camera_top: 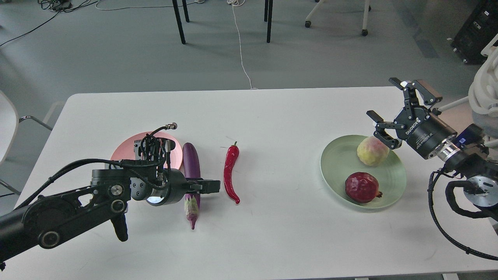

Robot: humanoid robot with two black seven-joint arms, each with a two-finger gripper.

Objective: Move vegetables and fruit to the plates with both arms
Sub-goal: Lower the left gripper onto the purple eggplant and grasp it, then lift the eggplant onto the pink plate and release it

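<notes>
Fruit: peach (372, 151) and pomegranate (362, 187) lie on green plate (338, 163).
Right end effector (393, 112): spread, empty, beside peach.
Left end effector (206, 186): at eggplant (191, 167); I cannot tell its closure.
Chili (231, 171): on desk (272, 116).
Next: I lift eggplant to pink plate (124, 149).

Long purple eggplant (191, 163): glossy, smooth skin; stem cap beside it dull, ridged. Curved red chili pepper (231, 171), right of eggplant: glossy, waxy. Round dark red pomegranate (362, 187): slight sheen. Round yellow-pink peach (372, 151): matt. Pale green ridged plate (338, 163): satin. White table (272, 116): smooth, matt.
</notes>
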